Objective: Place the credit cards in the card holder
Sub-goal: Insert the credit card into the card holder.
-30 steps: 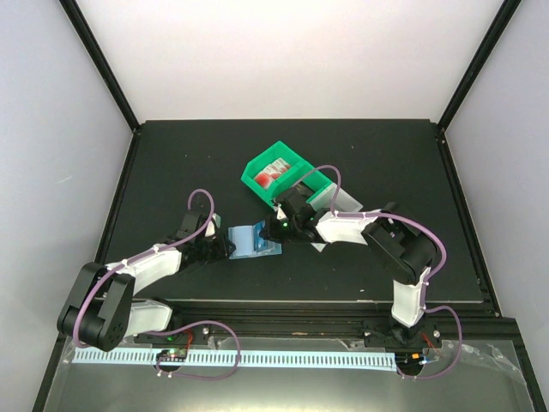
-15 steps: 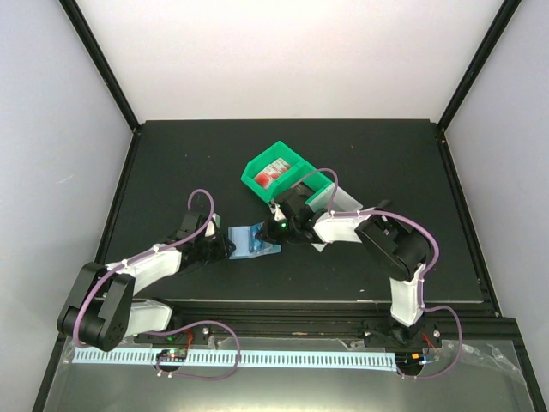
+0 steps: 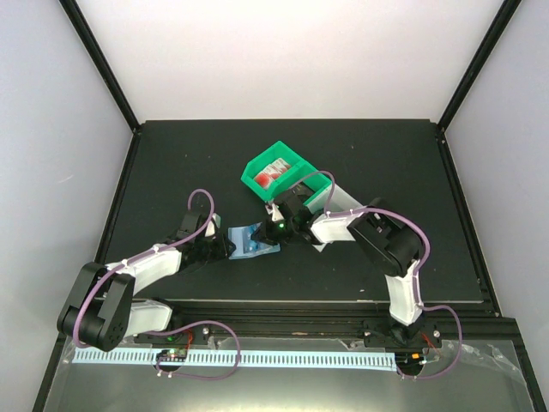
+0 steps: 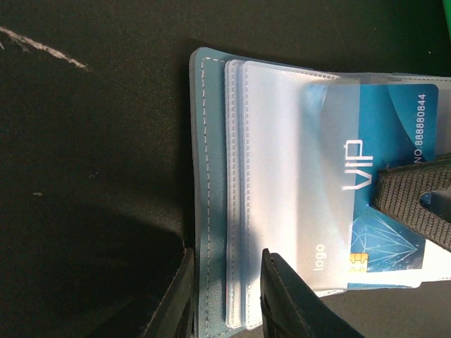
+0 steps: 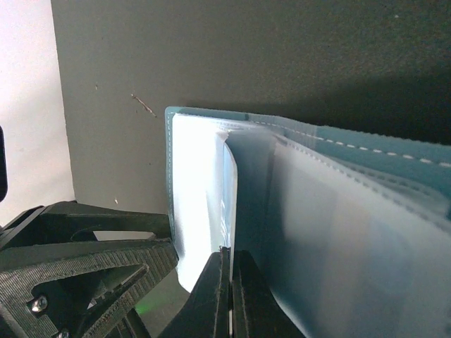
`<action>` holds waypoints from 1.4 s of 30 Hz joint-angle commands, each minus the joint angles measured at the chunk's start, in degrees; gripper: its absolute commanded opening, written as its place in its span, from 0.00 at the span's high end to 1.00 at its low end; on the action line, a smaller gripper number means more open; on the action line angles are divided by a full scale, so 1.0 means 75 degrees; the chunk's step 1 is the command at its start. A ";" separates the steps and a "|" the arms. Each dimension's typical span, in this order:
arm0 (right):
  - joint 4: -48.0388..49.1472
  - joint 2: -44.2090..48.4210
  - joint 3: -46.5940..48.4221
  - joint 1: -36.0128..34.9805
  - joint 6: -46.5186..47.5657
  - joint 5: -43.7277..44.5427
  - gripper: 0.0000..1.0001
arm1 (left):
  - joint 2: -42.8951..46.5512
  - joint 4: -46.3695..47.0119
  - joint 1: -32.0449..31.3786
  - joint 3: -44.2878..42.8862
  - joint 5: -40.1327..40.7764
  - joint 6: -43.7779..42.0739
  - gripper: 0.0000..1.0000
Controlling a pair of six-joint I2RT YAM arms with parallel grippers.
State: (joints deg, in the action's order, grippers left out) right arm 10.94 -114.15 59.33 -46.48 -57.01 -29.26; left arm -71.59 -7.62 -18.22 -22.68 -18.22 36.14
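The teal card holder (image 3: pixel 249 241) lies open on the black table, clear sleeves up. My left gripper (image 3: pixel 225 247) is partly open at its left edge: in the left wrist view the jaws (image 4: pixel 227 303) stand apart over the cover (image 4: pixel 210 176) and the sleeve stack. My right gripper (image 3: pixel 273 229) is shut on a blue VIP card (image 4: pixel 391 169) that sits partly inside a clear sleeve. In the right wrist view the card (image 5: pixel 230 190) is edge-on between the closed fingertips (image 5: pixel 230 278), next to the holder's sleeves (image 5: pixel 352 232). Red-and-white cards (image 3: pixel 271 175) lie in a green bin.
The green bin (image 3: pixel 296 163) stands just behind the right gripper, with a white bin (image 3: pixel 343 202) to its right under the right arm. Black frame posts border the table at both sides.
My right gripper has moved a little left with the blue card, deeper over the holder. The holder has hardly moved. The left arm has hardly moved.
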 commanded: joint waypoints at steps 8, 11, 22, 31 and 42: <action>-0.0520 -0.0199 0.0229 -0.0192 0.0191 0.0212 0.96 | 0.0055 -0.0237 0.0027 0.0073 -0.0037 0.0104 0.72; -0.1491 0.0149 0.0518 -0.0249 0.0559 0.0828 0.88 | 0.0306 -0.0189 0.0027 0.0150 0.0049 0.0147 0.72; -0.2820 0.0429 0.0914 -0.0317 0.1024 0.1552 0.59 | 0.0284 -0.0142 0.0027 0.0137 -0.0071 0.0153 0.72; -0.3667 0.0549 0.1253 -0.0445 0.1470 0.2257 0.43 | 0.0128 0.0038 0.0025 0.0161 -0.0369 0.0162 0.72; -0.4452 0.0810 0.1652 -0.0783 0.1709 0.3327 0.38 | 0.0157 0.0090 0.0021 0.0176 -0.0416 0.0151 0.72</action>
State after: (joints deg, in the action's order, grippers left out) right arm -18.72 -110.19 69.01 -50.78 -45.89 -9.50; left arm -70.17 -7.81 -18.22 -21.58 -20.23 37.06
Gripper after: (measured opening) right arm 0.604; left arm 0.284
